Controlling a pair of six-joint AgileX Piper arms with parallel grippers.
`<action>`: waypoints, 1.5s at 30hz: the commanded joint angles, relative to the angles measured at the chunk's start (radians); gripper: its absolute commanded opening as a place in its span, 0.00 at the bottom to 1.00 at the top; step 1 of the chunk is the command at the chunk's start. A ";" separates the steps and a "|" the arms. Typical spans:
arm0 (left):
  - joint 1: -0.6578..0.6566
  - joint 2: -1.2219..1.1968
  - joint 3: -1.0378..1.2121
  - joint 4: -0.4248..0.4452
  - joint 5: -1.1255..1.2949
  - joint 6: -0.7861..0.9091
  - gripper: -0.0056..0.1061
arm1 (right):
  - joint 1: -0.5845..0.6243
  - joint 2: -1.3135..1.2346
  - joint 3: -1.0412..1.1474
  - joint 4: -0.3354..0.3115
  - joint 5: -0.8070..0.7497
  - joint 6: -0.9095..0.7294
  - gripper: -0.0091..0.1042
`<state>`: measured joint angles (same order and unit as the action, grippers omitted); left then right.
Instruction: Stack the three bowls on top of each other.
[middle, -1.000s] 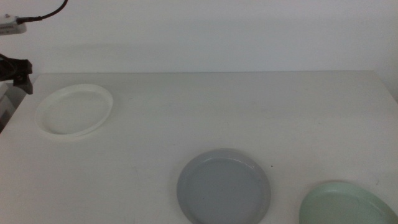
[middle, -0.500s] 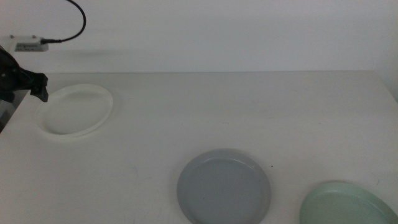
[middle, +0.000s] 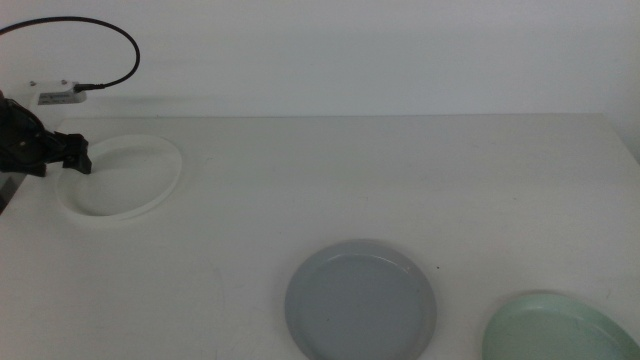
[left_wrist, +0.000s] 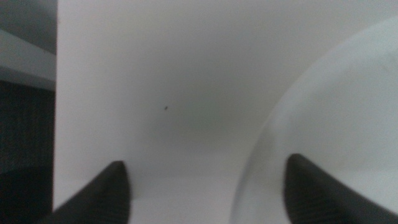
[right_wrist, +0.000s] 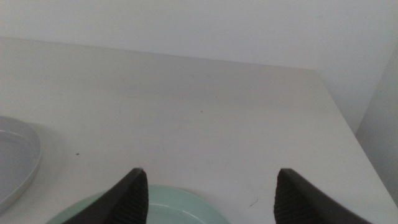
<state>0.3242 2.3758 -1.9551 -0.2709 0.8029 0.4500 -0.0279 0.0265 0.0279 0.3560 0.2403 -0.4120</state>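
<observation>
Middle view: left gripper (middle: 78, 155) at white bowl's (middle: 122, 177) far-left rim; grey-blue bowl (middle: 361, 300) near centre front, mint bowl (middle: 555, 328) front right.

Left wrist: jaws spread wide, straddling the white rim.

Right wrist: right gripper (right_wrist: 208, 186) released, above mint bowl.

White table (middle: 330, 180): white bowl (middle: 122, 177), grey-blue bowl (middle: 361, 300), seemingly mint bowl (middle: 560, 328).

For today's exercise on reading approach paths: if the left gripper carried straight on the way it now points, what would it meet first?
Probably the white bowl: the left gripper, jaws open, points at its far-left rim, which lies between the jaws in the wrist view. Height above the rim is unclear.
</observation>
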 joint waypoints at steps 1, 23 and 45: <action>-0.006 -0.050 -0.024 -0.016 0.002 0.013 0.61 | -0.007 0.012 -0.006 -0.003 -0.076 -0.010 0.54; -0.054 -0.415 0.215 -0.061 0.141 -0.093 0.05 | -0.007 0.012 -0.006 -0.003 -0.076 -0.010 0.54; -0.701 -0.819 0.802 -0.068 -0.176 -0.328 0.05 | -0.007 0.012 -0.006 -0.003 -0.076 -0.010 0.54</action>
<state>-0.3424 1.5937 -1.1318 -0.3115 0.6911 0.1569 -0.0279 0.0265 0.0279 0.3560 0.2396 -0.4120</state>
